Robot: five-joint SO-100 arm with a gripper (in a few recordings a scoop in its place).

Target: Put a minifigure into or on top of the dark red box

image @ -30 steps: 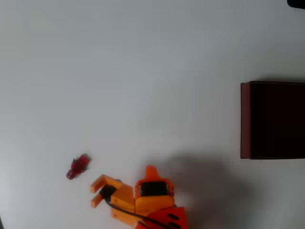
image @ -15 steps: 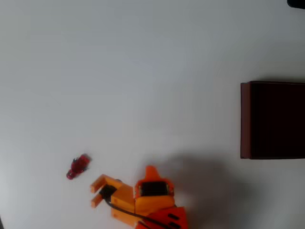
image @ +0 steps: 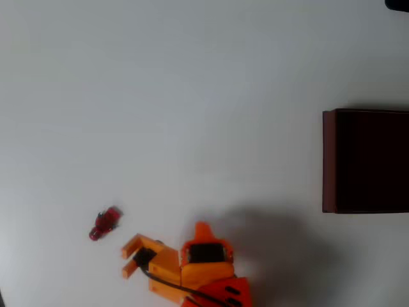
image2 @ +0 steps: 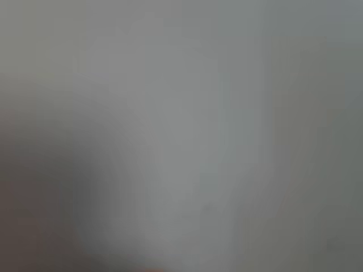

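Observation:
In the overhead view the minifigure (image: 104, 223), a tiny red figure with dark patches, lies on the white table at the lower left. My orange gripper (image: 128, 257) sits just below and to the right of it, a short gap away and not touching. Its two fingers are shut with nothing between them. The dark red box (image: 328, 160) rests at the right edge, far from both, with its dark interior facing up and its right part cut off by the frame. The wrist view is a grey blur of table surface.
The orange arm body (image: 206, 268) runs off the bottom edge and throws a soft shadow toward the box. A small dark object (image: 397, 4) sits in the top right corner. Bare white table (image: 192, 115) stretches between the figure and the box.

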